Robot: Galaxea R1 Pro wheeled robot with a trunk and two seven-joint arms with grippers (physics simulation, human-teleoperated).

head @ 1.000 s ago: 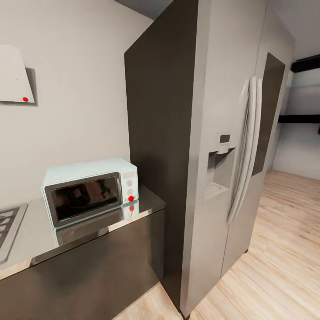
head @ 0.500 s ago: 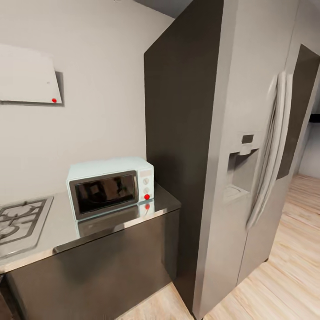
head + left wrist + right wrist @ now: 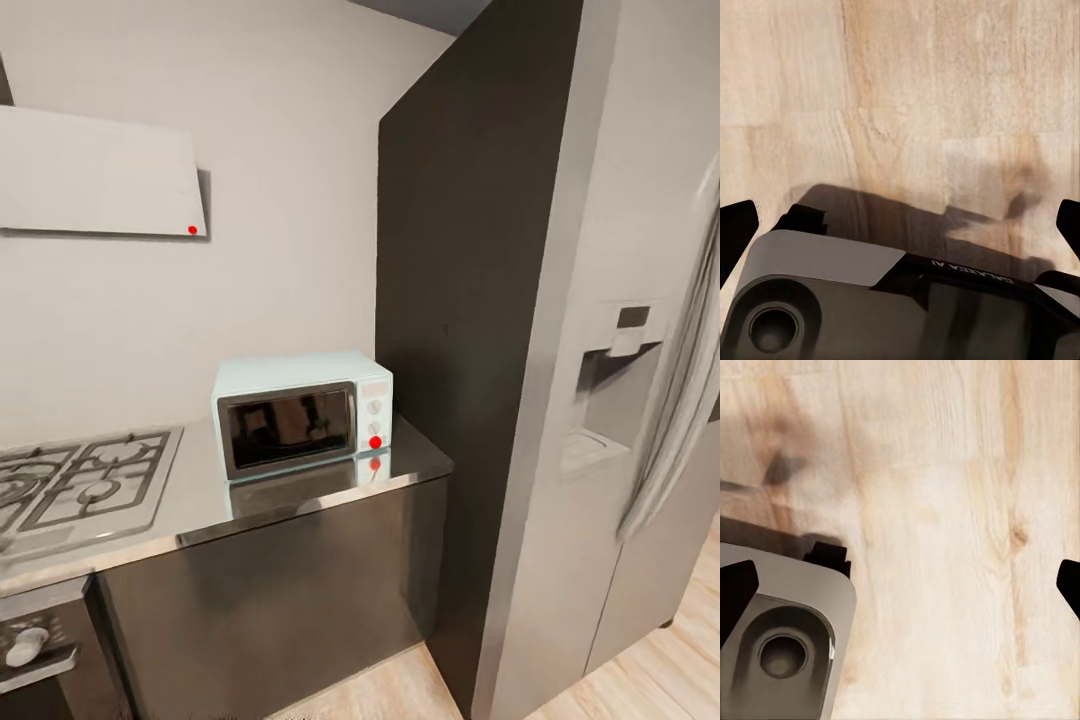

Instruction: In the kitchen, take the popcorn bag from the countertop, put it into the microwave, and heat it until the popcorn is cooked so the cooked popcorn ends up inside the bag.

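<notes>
The pale mint-blue microwave (image 3: 305, 412) stands at the right end of the grey countertop (image 3: 200, 505), against the wall, its dark glass door shut and a red light lit on its side panel. The popcorn bag is out of view. In the left wrist view my left gripper (image 3: 900, 225) hangs over the wooden floor, its dark fingertips (image 3: 735, 229) wide apart with nothing between them. My right gripper (image 3: 900, 589) is likewise open over the floor, above part of the robot's grey base (image 3: 780, 637).
A tall grey fridge (image 3: 600, 330) with a dark side panel stands right of the countertop. A gas hob (image 3: 85, 480) lies left of the microwave, under a white hood (image 3: 100, 175). An oven knob (image 3: 25, 645) shows at the lower left. Light wooden floor (image 3: 650, 670) lies in front.
The head camera has swung left: the microwave and fridge shifted right in the picture, and the hob and more of the hood came into view. Nothing itself has moved.
</notes>
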